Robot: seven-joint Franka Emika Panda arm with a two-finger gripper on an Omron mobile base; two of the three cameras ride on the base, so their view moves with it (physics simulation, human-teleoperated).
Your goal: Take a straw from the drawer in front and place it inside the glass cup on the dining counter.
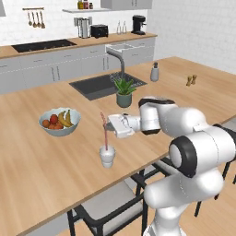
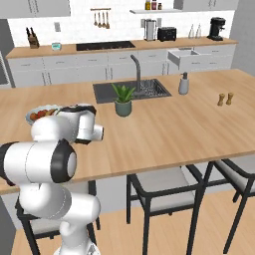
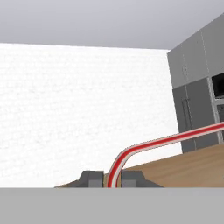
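The glass cup (image 1: 107,156) stands upright on the light-wood dining counter (image 1: 55,166), near its front edge. The thin red-pink straw (image 1: 104,133) stands almost upright over it, and its lower end reaches into the cup's mouth. My gripper (image 1: 109,124) is level with the straw's upper part, just above and right of the cup, and is shut on the straw. In the hand view the straw (image 3: 144,146) rises from between the fingertips (image 3: 90,178) and bends off to the right. The drawer (image 1: 120,46) stands pulled open in the far wall-side cabinets.
A fruit bowl (image 1: 59,120) sits left of the cup. Behind my arm are a potted plant (image 1: 124,92), the dark sink (image 1: 99,85) with its faucet, a soap dispenser (image 1: 155,72) and salt and pepper shakers (image 1: 191,80). Chairs (image 1: 110,207) stand under the counter's front edge.
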